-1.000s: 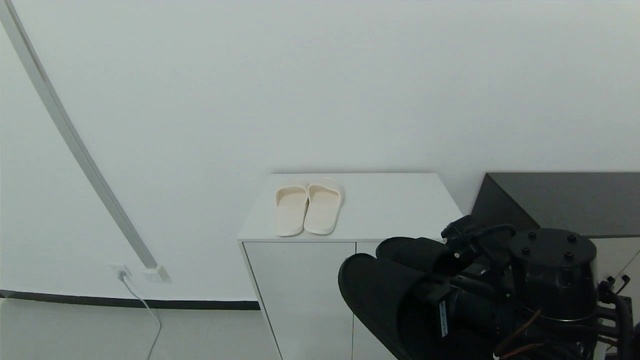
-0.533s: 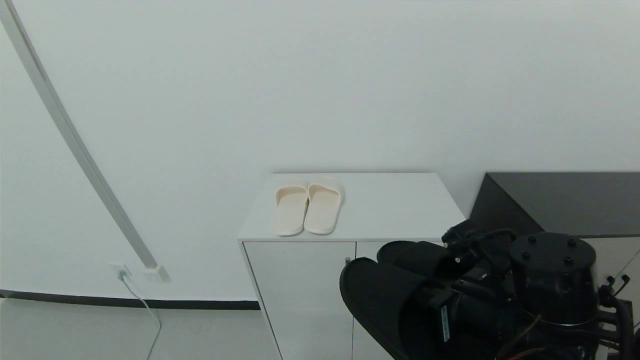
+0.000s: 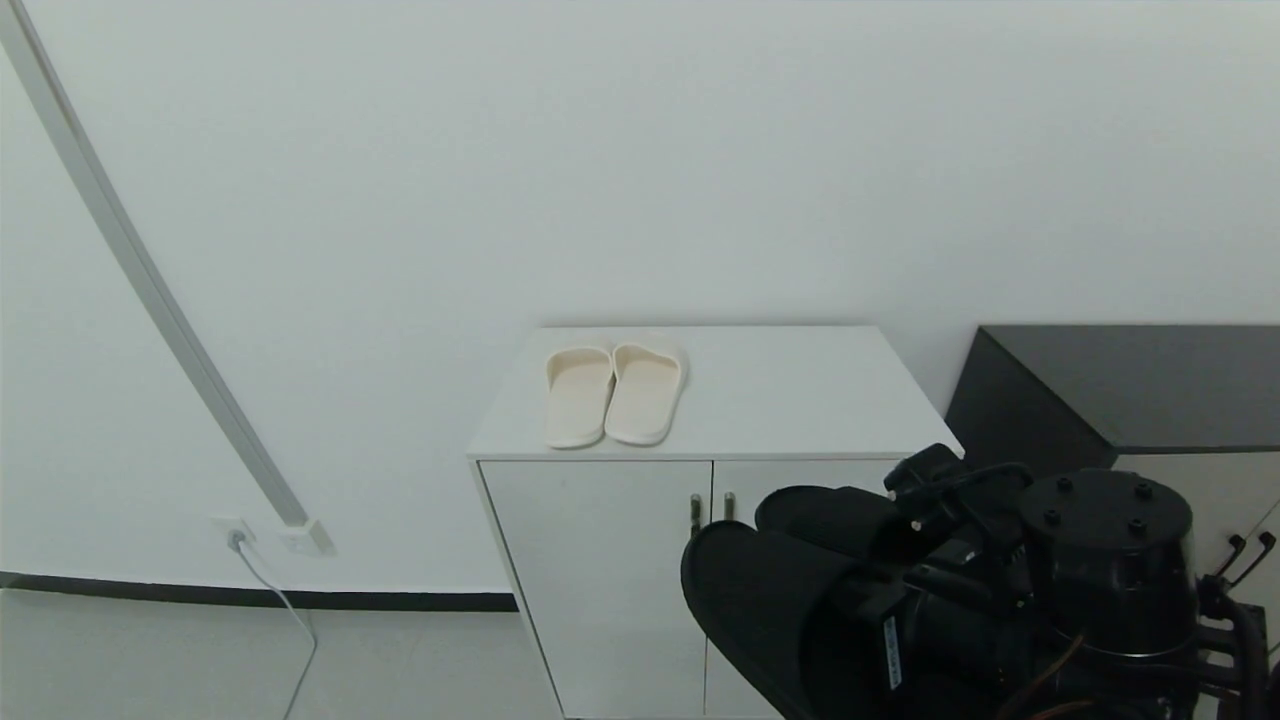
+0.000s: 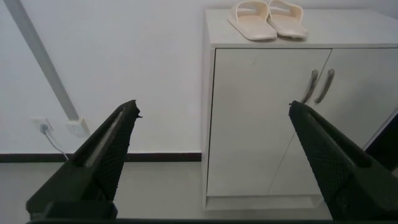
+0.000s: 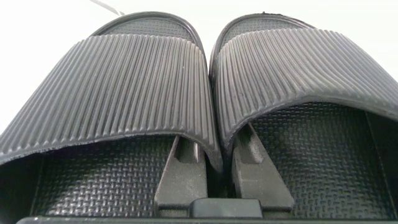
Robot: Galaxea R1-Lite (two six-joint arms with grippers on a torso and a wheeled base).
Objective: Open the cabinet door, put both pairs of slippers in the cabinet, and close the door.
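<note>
A white cabinet (image 3: 790,395) stands against the wall with both doors shut and two handles (image 3: 711,511) at the middle seam. A cream pair of slippers (image 3: 613,394) lies on its top, left of centre. My right gripper (image 5: 217,158) is shut on a black pair of slippers (image 3: 780,590), its fingers pinching the two inner edges (image 5: 208,93) together, low in front of the right door. In the left wrist view my left gripper (image 4: 212,107) is open and apart from the cabinet (image 4: 261,124), facing the left door, with the cream slippers (image 4: 267,11) above.
A dark counter (image 3: 1130,385) adjoins the cabinet on the right. A wall socket with a cable (image 3: 240,540) and a slanted grey conduit (image 3: 150,280) are to the left. Bare floor (image 3: 250,660) lies left of the cabinet.
The head camera has shifted, so the cabinet sits higher in the picture and its handles now show. My right gripper keeps the black slippers and has dropped slightly.
</note>
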